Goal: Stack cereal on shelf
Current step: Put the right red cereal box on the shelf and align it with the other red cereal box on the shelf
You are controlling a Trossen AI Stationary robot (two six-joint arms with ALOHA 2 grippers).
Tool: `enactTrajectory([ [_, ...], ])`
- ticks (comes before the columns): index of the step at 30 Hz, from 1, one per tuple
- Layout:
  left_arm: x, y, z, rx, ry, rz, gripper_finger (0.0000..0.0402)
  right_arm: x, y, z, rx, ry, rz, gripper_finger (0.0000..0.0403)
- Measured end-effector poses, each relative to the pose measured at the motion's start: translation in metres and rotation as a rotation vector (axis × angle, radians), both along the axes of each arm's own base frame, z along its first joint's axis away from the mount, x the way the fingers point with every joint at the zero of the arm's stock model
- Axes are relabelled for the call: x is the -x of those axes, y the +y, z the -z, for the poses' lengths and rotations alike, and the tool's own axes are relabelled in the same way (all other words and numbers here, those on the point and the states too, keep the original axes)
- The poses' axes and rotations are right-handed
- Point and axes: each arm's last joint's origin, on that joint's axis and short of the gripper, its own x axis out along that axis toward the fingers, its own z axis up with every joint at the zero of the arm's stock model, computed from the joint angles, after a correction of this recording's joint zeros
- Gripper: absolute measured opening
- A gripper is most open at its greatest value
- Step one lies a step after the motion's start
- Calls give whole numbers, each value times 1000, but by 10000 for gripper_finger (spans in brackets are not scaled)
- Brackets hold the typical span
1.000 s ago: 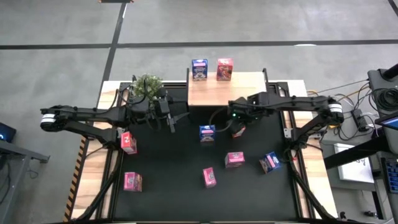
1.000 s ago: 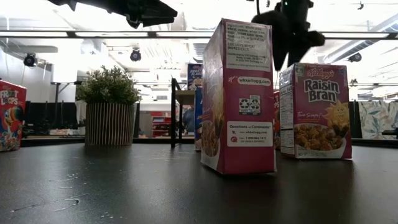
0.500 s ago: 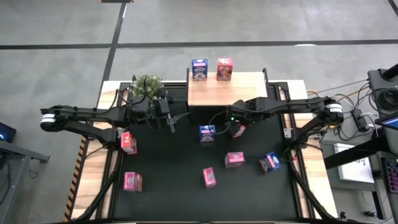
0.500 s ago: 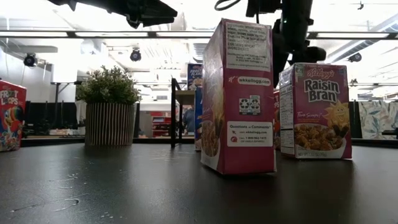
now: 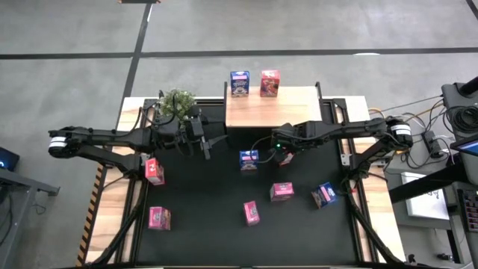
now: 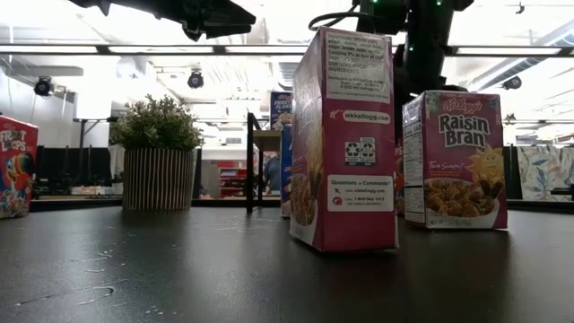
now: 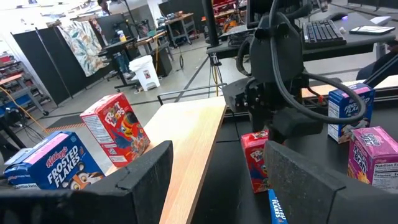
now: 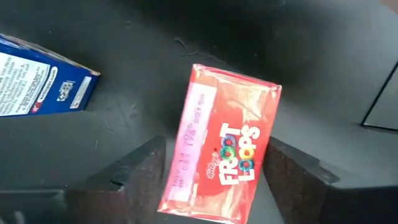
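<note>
Right end effector [image 8: 211, 168] is directly above a red Froot Loops box [image 8: 221, 162], fingers apart, one on each side of the box top, not touching it that I can see. The box stands on the desk [image 5: 216, 190], just off the front edge of the shelf [image 5: 270, 110].

Risks from here:
- The box looks rotated relative to the fingers. If they close on it this way they may catch corners instead of flat sides, and the box will probably twist or tip.
- A blue cereal box [image 5: 249, 160] stands just beside the end effector, away from the right arm's base. A wide approach or a swing on lift-off could knock it over.
- The cardboard is light and probably soft, so a hard squeeze may crush it and a weak one may let it slip on the lift.
- The shelf already carries a blue box [image 5: 240, 83] and a red box [image 5: 269, 82] at its far edge. Placing too deep could shove them off the back.

Left end effector [image 7: 214, 180] waits with fingers apart near the potted plant [image 5: 176, 103], well away from the right one. The other pink boxes on the desk lie nearer the camera side, out of reach of this move.
</note>
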Motion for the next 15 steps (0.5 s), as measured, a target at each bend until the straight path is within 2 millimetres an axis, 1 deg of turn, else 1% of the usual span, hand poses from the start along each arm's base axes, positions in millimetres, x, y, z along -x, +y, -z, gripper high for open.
enactTrajectory([
  [7, 0, 0, 0, 0, 0, 0, 236, -1, 0, -2, 0, -10, -1, 188],
  [11, 0, 0, 0, 0, 0, 0, 236, -1, 0, -3, 0, -11, -1, 173],
  [15, 0, 0, 0, 0, 0, 0, 236, -3, 0, -8, -5, -23, -18, 166],
])
